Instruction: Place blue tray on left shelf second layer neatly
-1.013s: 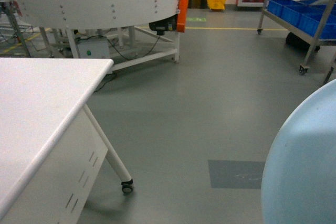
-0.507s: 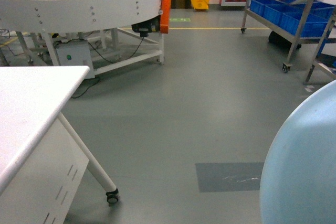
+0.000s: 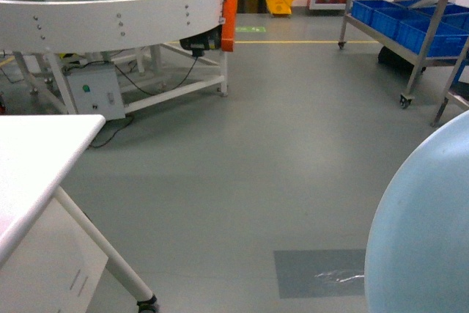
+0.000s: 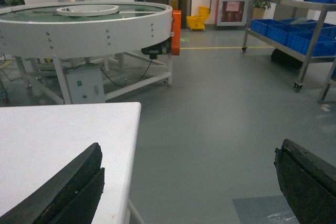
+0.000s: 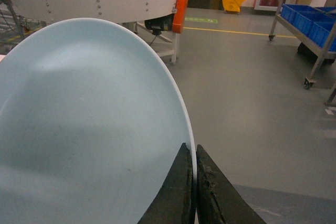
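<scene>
The right gripper [image 5: 195, 182] is being held closed on the rim of the blue tray [image 5: 89, 129], the two dark fingers [image 5: 176, 192] being pressed together with the thin edge pinched between them. The tray is being carried roughly on edge, tilted, low at the right of the head view. The left gripper [image 4: 189, 182] is being held wide apart, with nothing seen between its two dark fingers [image 4: 68, 187], one being seen above the near corner of the white surface [image 4: 63, 135] and the other out past its edge. The arms themselves are not being shown in any view.
</scene>
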